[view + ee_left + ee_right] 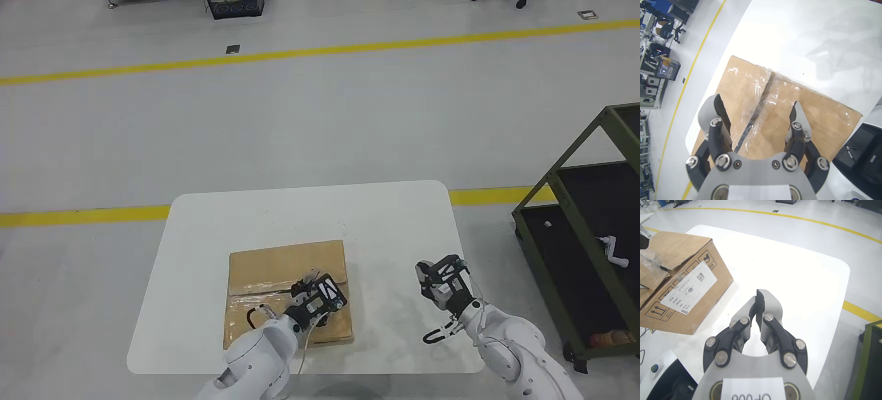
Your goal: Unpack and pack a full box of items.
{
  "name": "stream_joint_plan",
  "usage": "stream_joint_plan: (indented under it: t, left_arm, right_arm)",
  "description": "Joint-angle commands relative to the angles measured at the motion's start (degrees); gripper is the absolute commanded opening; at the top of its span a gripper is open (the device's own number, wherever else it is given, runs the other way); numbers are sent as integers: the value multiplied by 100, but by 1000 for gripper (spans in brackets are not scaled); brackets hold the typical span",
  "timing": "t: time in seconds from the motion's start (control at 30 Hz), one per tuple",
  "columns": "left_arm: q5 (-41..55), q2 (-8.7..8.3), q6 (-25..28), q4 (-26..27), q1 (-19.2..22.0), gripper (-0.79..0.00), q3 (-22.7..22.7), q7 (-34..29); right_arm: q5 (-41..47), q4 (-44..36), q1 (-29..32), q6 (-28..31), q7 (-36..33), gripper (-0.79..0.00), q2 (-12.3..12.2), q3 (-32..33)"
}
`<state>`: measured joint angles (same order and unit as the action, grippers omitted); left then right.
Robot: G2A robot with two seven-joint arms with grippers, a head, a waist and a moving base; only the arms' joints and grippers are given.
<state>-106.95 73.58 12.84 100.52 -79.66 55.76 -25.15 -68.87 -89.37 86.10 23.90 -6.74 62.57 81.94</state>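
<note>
Close in, my left gripper point(757, 103) hangs over the top of the cardboard box point(742, 83), jaws spread wide and holding nothing, one finger on each side of the seam under crumpled clear tape point(761, 94). My right gripper point(758, 298) sits over bare table point(400, 220) to the box's right, well apart from it, jaws pressed together and empty. The box lies left of the table's middle, near the front edge, with open white surface behind it and to its right. Beyond the table's right edge stands a green cart point(590, 240). A yellow floor line point(300, 52) runs farther off.
</note>
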Motion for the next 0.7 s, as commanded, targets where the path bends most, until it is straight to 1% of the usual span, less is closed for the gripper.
stream_joint_plan:
  t: [0.0,0.1,0.27,0.33,0.37,0.4,0.43,0.5,0.53,0.67]
  left_arm:
    - [20,13,-60,-68,43,-197,7,-20]
    - [3,31,-130,-137,97,-237,-4,-48]
    - [-44,54,-146,-199,150,-237,-47,-71]
    - [-60,61,-154,-213,166,-249,-53,-70]
    - [-65,64,-160,-222,170,-262,-55,-65]
    - [-67,67,-167,-229,175,-283,-55,-62]
    - [-60,71,-177,-234,176,-323,-55,-57]
    - [-61,77,-191,-240,177,-357,-53,-54]
    - [-68,79,-192,-241,178,-403,-54,-44]
    - [-88,84,-194,-228,161,-406,-37,-41]
  right_arm:
    - [-5,0,2,1,0,-785,0,3]
    - [-3,-6,7,4,-1,-785,-1,12]
    - [2,-18,13,9,6,-785,-3,27]
    - [1,-17,13,17,5,-785,-4,31]
    - [1,-17,13,18,4,-785,-4,32]
    - [1,-17,12,19,4,-785,-4,33]
    - [2,-17,11,20,3,-785,-4,33]
    - [6,-12,8,23,-5,-785,-3,30]
    - [10,-11,4,24,-10,-785,-3,29]
    - [5,-1,-6,18,-27,-785,-1,19]
